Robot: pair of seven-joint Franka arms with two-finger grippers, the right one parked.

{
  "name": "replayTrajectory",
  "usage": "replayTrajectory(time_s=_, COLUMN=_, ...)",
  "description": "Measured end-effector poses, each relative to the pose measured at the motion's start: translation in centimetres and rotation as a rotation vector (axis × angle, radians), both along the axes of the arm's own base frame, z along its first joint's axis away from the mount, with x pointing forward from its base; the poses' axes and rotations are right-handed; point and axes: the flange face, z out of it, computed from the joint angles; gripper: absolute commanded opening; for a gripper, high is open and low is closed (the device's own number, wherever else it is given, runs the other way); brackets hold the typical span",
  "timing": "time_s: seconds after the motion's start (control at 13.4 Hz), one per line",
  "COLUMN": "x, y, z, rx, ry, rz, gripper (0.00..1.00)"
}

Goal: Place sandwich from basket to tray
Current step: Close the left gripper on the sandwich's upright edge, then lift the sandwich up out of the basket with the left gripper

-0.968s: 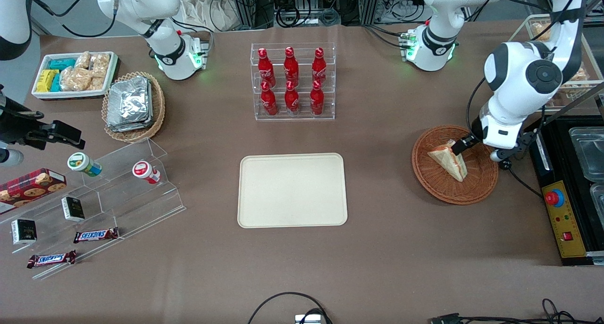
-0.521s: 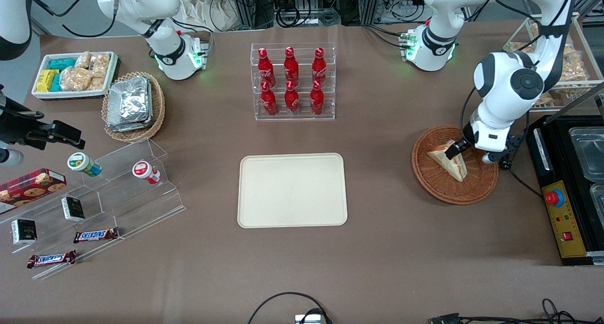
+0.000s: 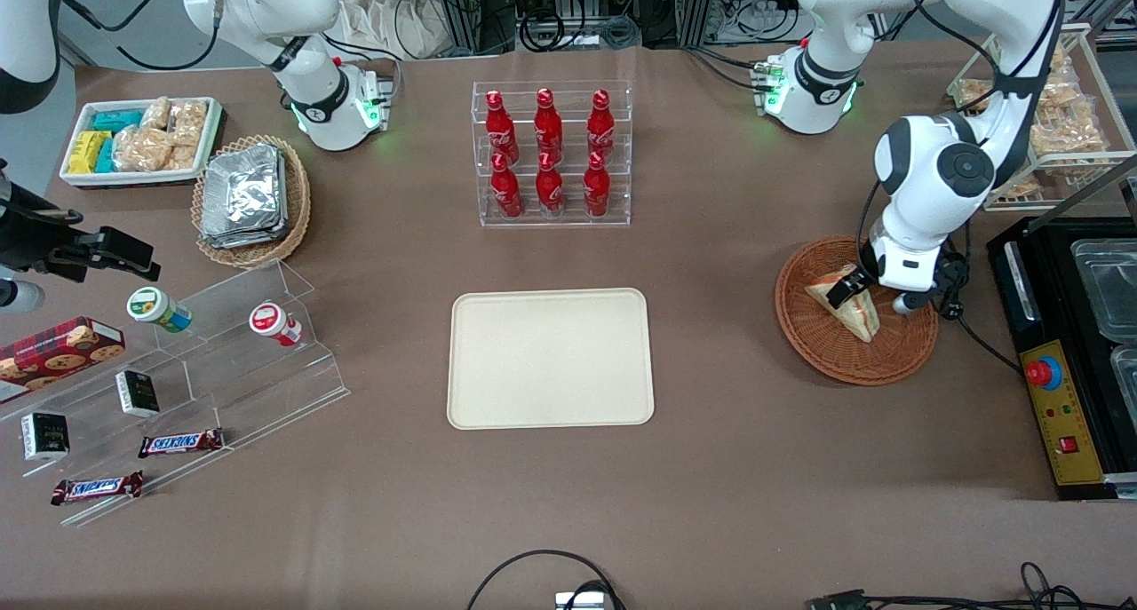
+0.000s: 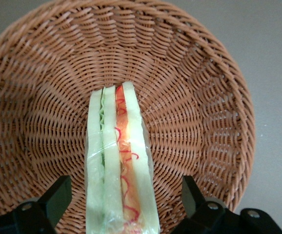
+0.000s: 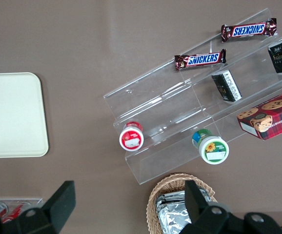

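here pincer (image 4: 123,204) straddles wrapped, red-green-layered sandwich (image 4: 117,161).

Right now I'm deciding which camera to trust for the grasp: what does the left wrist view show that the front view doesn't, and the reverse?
Only the left wrist view shows the sandwich's layered edge, green, red and orange filling between white bread, and the gripper open, one finger on each side of it. Of the two, only the front view shows the tray, lying toward the table's middle, and the arm above the basket. Both show the sandwich resting in the basket with the gripper at it.
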Motion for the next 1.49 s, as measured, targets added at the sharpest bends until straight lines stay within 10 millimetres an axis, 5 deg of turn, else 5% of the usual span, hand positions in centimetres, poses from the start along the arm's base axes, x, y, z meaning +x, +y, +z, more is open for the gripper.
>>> replayTrajectory(time_s=0.22, x=-0.4, y=0.0, z=-1.2, rx=-0.003, ry=-0.001, rz=0.001, gripper=0.98)
replayTrajectory(time_s=0.52, x=-0.6, y=0.0, z=-2.0, rx=-0.004, ry=0.003, rz=0.002, gripper=0.39)
replayTrajectory(time_s=0.67, x=-0.6, y=-0.1, z=-2.0, rx=-0.004, ry=0.003, rz=-0.001, gripper=0.25)
replayTrajectory(time_s=1.12, x=-0.6, y=-1.1, z=-1.5, rx=0.005, ry=-0.001, rz=-0.083, gripper=0.25)
replayTrajectory(time_s=1.49, x=-0.9, y=-1.6, z=3.5, rx=0.042, ry=0.012, rz=-0.344, gripper=0.25)
